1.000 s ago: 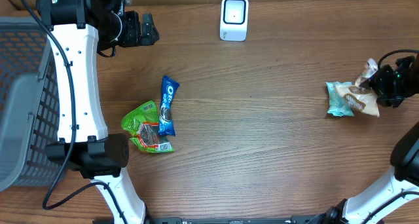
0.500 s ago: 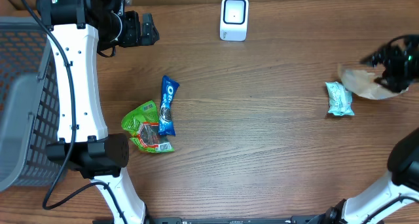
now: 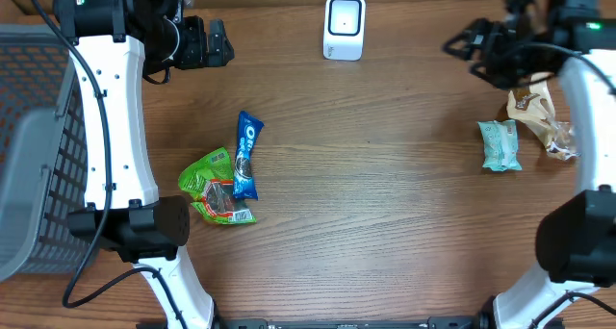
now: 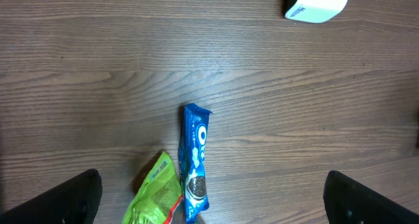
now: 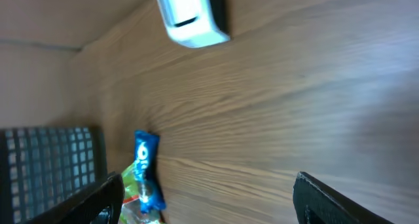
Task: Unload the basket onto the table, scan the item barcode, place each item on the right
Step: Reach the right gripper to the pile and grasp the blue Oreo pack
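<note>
– Blue catches the eye first: an Oreo pack (image 3: 247, 154) lies flat on the wooden table (image 3: 385, 204), left of centre, its long side running front to back. Where do the arms stand?

– Both are up near the back edge. The left gripper (image 3: 224, 42) hovers at the back left, pointing toward the middle. In its wrist view its fingers (image 4: 65, 198) sit in the two bottom corners, spread wide, with only the table and the packs below between them.

– And the other one?

– The right gripper (image 3: 464, 52) hangs at the back right, aimed toward the white scanner (image 3: 345, 26). Its wrist view (tilted and rather blurred) shows its fingers (image 5: 98, 201) in the lower corners, wide apart and empty.

– So nothing is being carried?

– Nothing. Every item lies on the table. A green packet (image 3: 217, 187) touches the Oreo pack on its left side. Over on the right, a teal packet (image 3: 500, 144) lies just beside a crinkled tan packet (image 3: 531, 113), part of which is hidden under the right arm. Both pairs are well apart from the scanner.

– And the scanner itself?

– It stands at the middle of the back edge, between the two grippers, its pale, dark-rimmed window visible from above. A grey mesh basket (image 3: 38, 127) sits at the left end. Whether any barcode faces up, I cannot tell.
</note>
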### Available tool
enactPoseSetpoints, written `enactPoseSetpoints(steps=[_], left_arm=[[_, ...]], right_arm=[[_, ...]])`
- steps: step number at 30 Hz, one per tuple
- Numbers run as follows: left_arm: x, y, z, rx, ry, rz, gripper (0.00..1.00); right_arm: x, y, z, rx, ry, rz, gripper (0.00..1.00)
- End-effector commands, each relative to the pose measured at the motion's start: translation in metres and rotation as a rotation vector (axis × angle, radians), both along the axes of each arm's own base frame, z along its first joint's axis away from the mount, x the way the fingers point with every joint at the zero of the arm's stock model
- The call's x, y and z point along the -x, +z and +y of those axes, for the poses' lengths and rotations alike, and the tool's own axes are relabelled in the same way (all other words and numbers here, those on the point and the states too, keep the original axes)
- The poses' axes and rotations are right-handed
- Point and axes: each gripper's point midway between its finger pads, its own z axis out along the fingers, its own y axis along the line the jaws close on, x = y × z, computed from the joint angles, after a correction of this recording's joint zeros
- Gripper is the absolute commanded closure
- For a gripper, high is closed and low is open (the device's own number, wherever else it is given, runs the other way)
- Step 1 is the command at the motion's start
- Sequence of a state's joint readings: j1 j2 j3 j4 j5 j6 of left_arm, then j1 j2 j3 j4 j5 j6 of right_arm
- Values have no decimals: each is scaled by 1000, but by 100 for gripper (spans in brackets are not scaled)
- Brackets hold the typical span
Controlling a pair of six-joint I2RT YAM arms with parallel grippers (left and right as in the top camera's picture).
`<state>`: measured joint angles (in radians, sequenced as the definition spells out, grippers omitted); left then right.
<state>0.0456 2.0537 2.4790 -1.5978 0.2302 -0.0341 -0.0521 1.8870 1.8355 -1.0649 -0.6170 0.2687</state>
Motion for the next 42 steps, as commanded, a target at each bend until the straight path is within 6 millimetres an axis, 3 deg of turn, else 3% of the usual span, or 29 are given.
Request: enactPoseSetpoints(steps=[1,4,7,14,17,22,29,36,40,41,42], left_arm=[[1,1,-3,4,7,0,0],[1,1,-3,4,7,0,0],[1,1,-3,4,7,0,0],[1,1,-3,4,7,0,0],[1,1,-3,4,7,0,0],[1,1,-3,4,6,0,0],[1,1,-3,4,7,0,0],[1,1,-3,4,7,0,1],[1,1,-3,4,7,0,0],[1,1,-3,4,7,0,0],[1,1,-3,4,7,0,0]], right_arm=[[4,-10,43,33,7,28,17],[9,-29,87,38,52,44,17],[22,-46,142,11,159,37,18],[66,-85,264,0,398,1,19],[79,-106,296,63,387,-5,20],[87,-136,323,171,303,-33,19],[101,-167,360,201,342,-90,20],[118,-205,368,241,381,-40,29],[123,-213,361,269,385,-6,39],[126,-215,358,281,387,7,45],[128,-218,352,298,387,29,64]])
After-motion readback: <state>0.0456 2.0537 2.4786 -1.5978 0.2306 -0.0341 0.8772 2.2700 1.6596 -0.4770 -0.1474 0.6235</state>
